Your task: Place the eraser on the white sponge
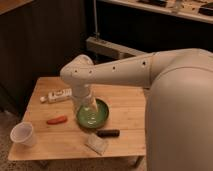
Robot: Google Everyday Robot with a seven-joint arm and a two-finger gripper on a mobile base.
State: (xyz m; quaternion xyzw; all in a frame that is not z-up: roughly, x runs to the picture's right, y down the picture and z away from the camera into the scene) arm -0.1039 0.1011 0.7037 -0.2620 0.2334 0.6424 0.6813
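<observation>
The eraser (pixel 108 133), a small dark oblong bar, lies on the wooden table just in front of the green plate (pixel 101 118). The white sponge (pixel 96 144), a pale flat pad, lies near the table's front edge, just in front and a little left of the eraser. My gripper (pixel 88 104) hangs down from the pale arm over the left part of the green plate, behind and left of the eraser. It holds nothing that I can see.
An orange-red carrot-like piece (pixel 56 120) lies left of the plate. A white cup (pixel 22 134) stands at the front left corner. A white labelled bottle (pixel 57 95) lies at the back left. My arm's large body fills the right side.
</observation>
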